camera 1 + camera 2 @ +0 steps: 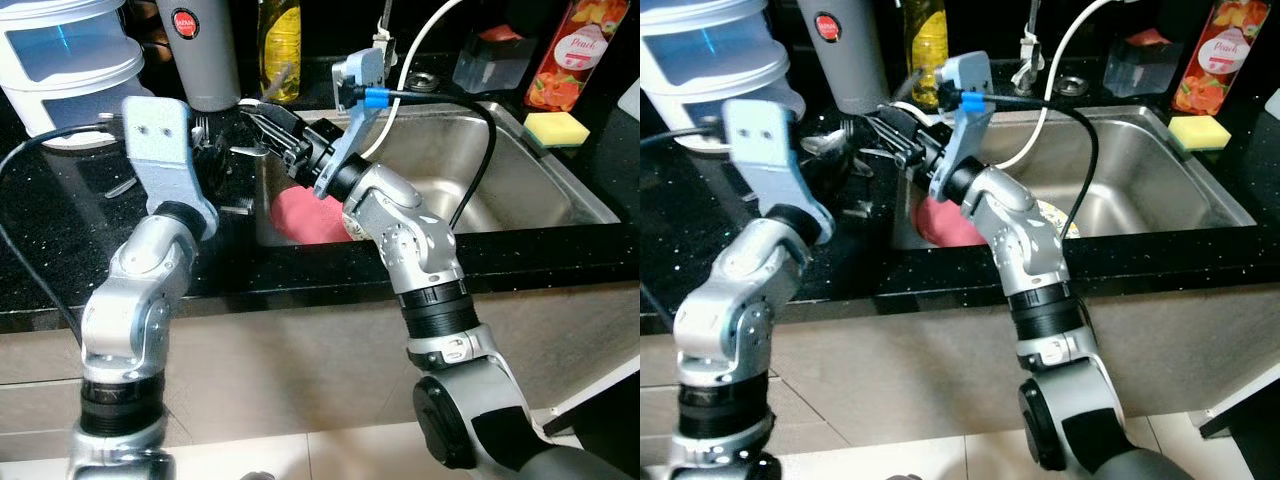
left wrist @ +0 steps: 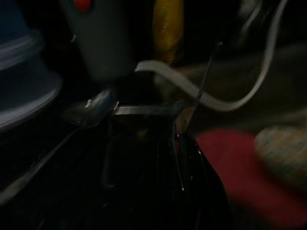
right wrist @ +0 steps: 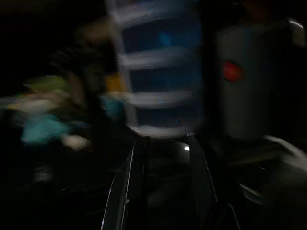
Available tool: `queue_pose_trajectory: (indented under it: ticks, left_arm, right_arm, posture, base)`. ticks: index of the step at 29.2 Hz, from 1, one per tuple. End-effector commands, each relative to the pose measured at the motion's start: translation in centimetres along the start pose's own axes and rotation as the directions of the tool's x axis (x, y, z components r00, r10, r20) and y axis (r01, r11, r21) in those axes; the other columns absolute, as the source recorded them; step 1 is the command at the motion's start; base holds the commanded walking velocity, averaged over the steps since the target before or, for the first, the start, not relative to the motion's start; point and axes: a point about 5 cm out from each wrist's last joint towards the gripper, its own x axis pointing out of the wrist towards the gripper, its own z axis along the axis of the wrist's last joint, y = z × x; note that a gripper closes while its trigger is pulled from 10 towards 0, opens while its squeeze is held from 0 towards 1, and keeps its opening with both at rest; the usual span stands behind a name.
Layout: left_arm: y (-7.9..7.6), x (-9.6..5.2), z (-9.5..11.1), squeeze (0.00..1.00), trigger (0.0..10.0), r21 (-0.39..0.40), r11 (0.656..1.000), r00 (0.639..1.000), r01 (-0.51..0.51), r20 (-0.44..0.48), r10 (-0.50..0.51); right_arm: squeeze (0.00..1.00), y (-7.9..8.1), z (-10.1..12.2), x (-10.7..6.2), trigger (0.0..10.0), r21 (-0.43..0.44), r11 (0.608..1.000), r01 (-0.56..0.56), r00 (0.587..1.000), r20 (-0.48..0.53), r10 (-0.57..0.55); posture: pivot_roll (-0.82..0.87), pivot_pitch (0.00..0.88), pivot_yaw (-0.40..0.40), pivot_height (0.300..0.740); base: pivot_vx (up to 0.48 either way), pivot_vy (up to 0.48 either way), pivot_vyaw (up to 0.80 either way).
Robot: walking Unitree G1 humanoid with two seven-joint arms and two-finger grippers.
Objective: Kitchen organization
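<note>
Brushed steel sink beside a glossy black counter (white-speckled stone).

Tight quarters at the sink's left rim: the right claw and left claw crowd together over the black bench, cutlery scattered right under them. Behind, a grey canister and a yellow oil bottle wall off the back, with stacked white containers blocking the far left. A white hose loops across the basin, a red plate sits beneath the right arm. Open room lies in the basin's right half, and a yellow sponge rests on the bench beyond it.
</note>
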Motion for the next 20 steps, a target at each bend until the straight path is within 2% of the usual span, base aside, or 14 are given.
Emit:
queue_pose_trajectory:
  ticks: [1,2,4,5,6,9,11,12,13,14,17,18,20]
  left_arm:
    - [0.1,1.0,-0.9,0.0,10.0,0.029,0.999,0.998,0.025,-0.052,-0.024]
    - [0.1,1.0,-0.9,0.0,10.0,0.029,0.999,0.998,0.025,-0.052,-0.024]
    - [-0.5,2.3,-0.9,0.0,10.0,0.006,0.992,0.99,0.124,-0.074,-0.123]
    - [-0.5,2.3,-0.9,0.0,10.0,0.006,0.992,0.99,0.124,-0.074,-0.123]
    - [-0.5,3.0,-1.0,0.0,10.0,0.021,0.988,0.984,0.153,-0.098,-0.151]
    - [-0.5,3.6,-1.2,0.0,10.0,0.027,0.983,0.976,0.182,-0.124,-0.177]
    - [-0.7,5.5,-1.6,0.0,10.0,0.032,0.972,0.958,0.233,-0.18,-0.224]
    - [-0.7,5.5,-1.6,0.0,10.0,0.032,0.972,0.958,0.233,-0.18,-0.224]
    - [-1.0,6.5,-1.7,0.0,10.0,0.031,0.965,0.946,0.261,-0.207,-0.249]
    - [-1.0,6.5,-1.7,0.0,10.0,0.031,0.965,0.946,0.261,-0.207,-0.249]
    - [-1.7,8.2,-2.3,0.0,10.0,0.003,0.962,0.93,0.272,-0.258,-0.262]
    - [-1.9,8.5,-2.4,1.0,10.0,-0.012,0.964,0.929,0.265,-0.264,-0.259]
    - [-2.0,8.7,-2.6,1.0,10.0,-0.024,0.963,0.926,0.267,-0.269,-0.264]
  right_arm:
    - [0.0,-1.3,-1.6,0.1,10.0,-0.135,0.984,0.116,0.984,-0.117,-0.132]
    - [0.0,-1.3,-1.6,0.1,10.0,-0.135,0.984,0.116,0.984,-0.117,-0.132]
    - [0.0,-3.1,-2.8,-0.3,10.0,-0.233,0.949,0.212,0.945,-0.197,-0.259]
    - [0.0,-3.1,-2.8,-0.3,10.0,-0.233,0.949,0.212,0.945,-0.197,-0.259]
    - [0.0,-3.8,-3.1,-0.7,10.0,-0.258,0.938,0.23,0.933,-0.216,-0.288]
    - [0.0,-4.3,-3.2,-1.1,10.0,-0.263,0.932,0.247,0.924,-0.226,-0.309]
    - [0.0,-5.8,-3.3,-2.2,10.0,-0.315,0.896,0.314,0.89,-0.231,-0.393]
    - [0.0,-5.8,-3.3,-2.2,10.0,-0.315,0.896,0.314,0.89,-0.231,-0.393]
    - [0.0,-6.5,-3.2,-2.7,10.0,-0.322,0.877,0.356,0.872,-0.222,-0.436]
    - [0.0,-6.5,-3.2,-2.7,10.0,-0.322,0.877,0.356,0.872,-0.222,-0.436]
    - [0.0,-7.6,-2.8,-3.6,10.0,-0.325,0.841,0.434,0.838,-0.198,-0.509]
    - [0.0,-7.9,-2.8,-3.7,10.0,-0.325,0.834,0.446,0.831,-0.194,-0.521]
    - [0.0,-8.1,-2.8,-3.7,10.0,-0.333,0.825,0.457,0.824,-0.19,-0.533]
  posture:
    - [0.2,0.0,0.021,0.74]
    - [0.2,0.0,0.021,0.74]
    - [0.19,0.0,0.025,0.74]
    - [0.19,0.0,0.025,0.74]
    - [0.18,0.0,0.029,0.74]
    - [0.16,0.0,0.04,0.74]
    - [0.14,0.0,0.063,0.74]
    - [0.14,0.0,0.063,0.74]
    - [0.12,0.0,0.072,0.74]
    - [0.12,0.0,0.072,0.74]
    - [0.11,0.0,0.077,0.74]
    - [0.11,0.0,0.079,0.74]
    - [0.11,0.0,0.079,0.74]
  base:
    - [0.0,0.0,0.0]
    - [0.0,0.0,0.0]
    - [0.0,0.0,0.0]
    - [0.0,0.0,0.0]
    - [0.0,0.0,0.0]
    - [0.0,0.0,0.0]
    - [0.0,0.0,0.0]
    - [0.0,0.0,0.0]
    - [0.0,0.0,0.0]
    - [0.0,0.0,0.0]
    - [0.0,0.0,0.0]
    - [0.0,0.0,0.0]
    - [0.0,0.0,0.0]
